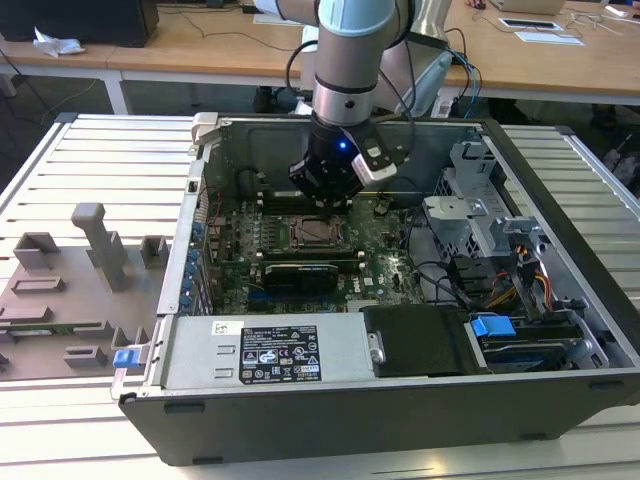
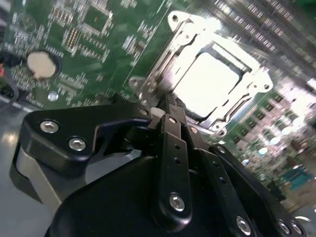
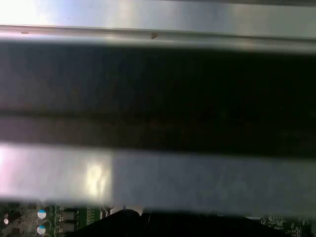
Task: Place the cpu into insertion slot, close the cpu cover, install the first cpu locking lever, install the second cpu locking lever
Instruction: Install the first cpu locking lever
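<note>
The gripper hangs low inside the open computer case, just above the far edge of the insertion slot on the green motherboard. In the second wrist view its black fingers run together toward a narrow tip at the near corner of the socket, and they look pressed together with nothing between them, though the very tip is partly masked by its own linkage. The cpu already lies flat in the socket, its pale metal top glaring under the light, and the cpu cover lies down around it, so that the chip shows through the frame's square window. I judge the gripper's place by the socket's edge to suit work on the latching hardware there, rather than carrying anything. The chip is square, so it has no real long axis; its flat face points up out of the board, and its edges sit parallel to the frame's. Whether either locking lever is already hooked down I cannot tell from these views.
</note>
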### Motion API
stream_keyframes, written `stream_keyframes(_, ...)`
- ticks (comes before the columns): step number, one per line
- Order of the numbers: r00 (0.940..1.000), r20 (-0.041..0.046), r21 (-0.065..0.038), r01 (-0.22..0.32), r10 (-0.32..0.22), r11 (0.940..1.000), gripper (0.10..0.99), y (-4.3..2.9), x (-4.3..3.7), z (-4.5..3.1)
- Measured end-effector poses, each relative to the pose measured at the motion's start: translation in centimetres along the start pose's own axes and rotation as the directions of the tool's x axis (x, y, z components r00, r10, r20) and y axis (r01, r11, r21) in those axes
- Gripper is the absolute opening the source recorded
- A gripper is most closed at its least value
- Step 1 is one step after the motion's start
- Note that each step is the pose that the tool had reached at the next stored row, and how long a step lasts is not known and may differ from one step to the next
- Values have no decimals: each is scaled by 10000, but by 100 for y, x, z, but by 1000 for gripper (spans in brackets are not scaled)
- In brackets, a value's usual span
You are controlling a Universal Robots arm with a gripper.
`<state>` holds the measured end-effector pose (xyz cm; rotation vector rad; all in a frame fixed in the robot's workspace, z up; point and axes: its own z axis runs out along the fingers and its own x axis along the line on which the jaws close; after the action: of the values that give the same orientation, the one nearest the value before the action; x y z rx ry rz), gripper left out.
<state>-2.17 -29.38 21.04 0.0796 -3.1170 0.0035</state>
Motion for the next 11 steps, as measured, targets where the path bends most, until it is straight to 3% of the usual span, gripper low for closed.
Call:
stream_keyframes(8, 10000, 1, 0, -1, 1, 10000, 106, -418, 34, 2)
stream_keyframes(11, 10000, 4, -4, 0, 0, 10000, 106, -517, 38, 4)
